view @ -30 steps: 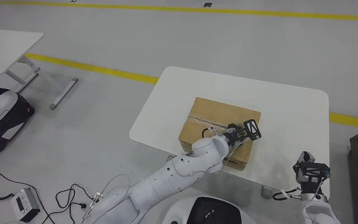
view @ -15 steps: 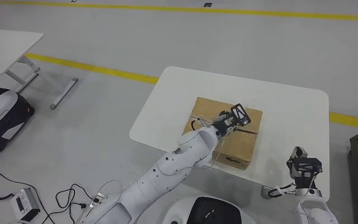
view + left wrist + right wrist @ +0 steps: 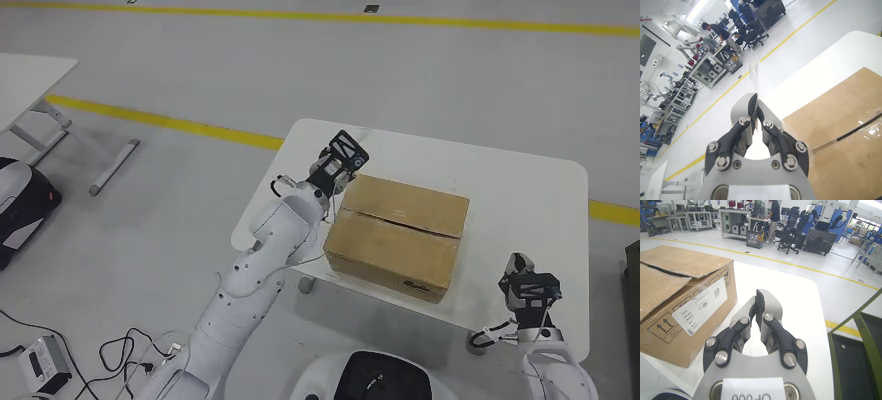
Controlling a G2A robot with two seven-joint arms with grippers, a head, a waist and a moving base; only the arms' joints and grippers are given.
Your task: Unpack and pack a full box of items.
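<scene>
A brown cardboard box (image 3: 400, 235) stands on the white table (image 3: 500, 170), its top flaps closed along a dark seam (image 3: 400, 221). My left gripper (image 3: 345, 155) hangs just past the box's far left corner, shut on a thin strip of clear tape (image 3: 754, 75) that sticks out beyond its fingertips. The left wrist view has the gripper (image 3: 756, 102) beside the box top (image 3: 838, 123). My right gripper (image 3: 530, 290) is near the table's front right corner, apart from the box, shut on nothing. The right wrist view shows it (image 3: 758, 302) next to the box's labelled end (image 3: 696, 306).
A green-framed bin (image 3: 857, 351) stands off the table's right side. Another white table (image 3: 30, 70) is at the far left of the room. Bare table surface lies behind and to the right of the box.
My left gripper has travelled along the box's seam from its right end to beyond the far left corner, taking the tape with it. The right gripper has shifted slightly left.
</scene>
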